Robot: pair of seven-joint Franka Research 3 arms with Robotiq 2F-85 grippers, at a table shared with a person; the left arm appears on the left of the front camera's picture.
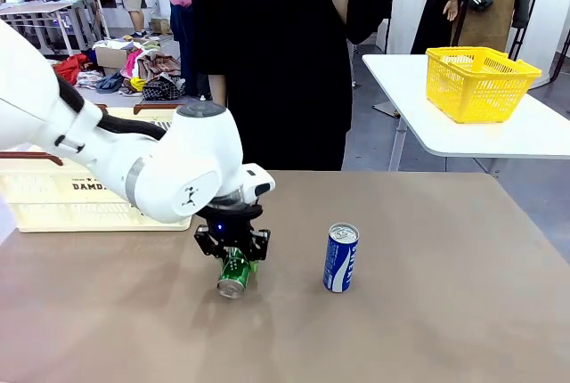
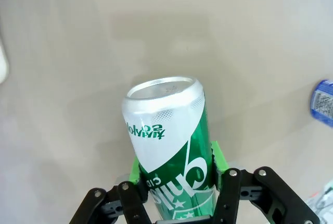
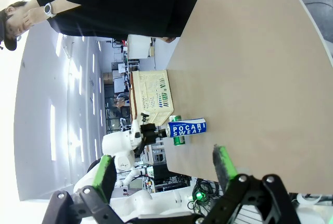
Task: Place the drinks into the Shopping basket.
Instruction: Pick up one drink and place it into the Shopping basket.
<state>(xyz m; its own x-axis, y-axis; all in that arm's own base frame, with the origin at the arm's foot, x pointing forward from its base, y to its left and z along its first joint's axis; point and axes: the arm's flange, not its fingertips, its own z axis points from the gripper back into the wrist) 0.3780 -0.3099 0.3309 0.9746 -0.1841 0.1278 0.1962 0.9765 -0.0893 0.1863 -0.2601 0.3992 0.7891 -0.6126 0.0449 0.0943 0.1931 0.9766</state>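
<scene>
Pinching the slim green metal can (image 1: 235,274) across its body, the left gripper (image 1: 234,261) is clamped on both its sides. The can's long axis tilts, with one silver end aimed down toward the robot's side. It is near the upright blue metal can (image 1: 341,258), on that can's left. Farther left of the blue can sits the cream slotted plastic basket (image 1: 53,200). The right gripper (image 3: 164,156) has its fingers spread apart.

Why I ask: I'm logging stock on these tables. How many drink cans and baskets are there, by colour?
Green drink can: 1
Blue drink can: 1
Cream-white shopping basket: 1
Yellow basket: 1
Total: 4
</scene>
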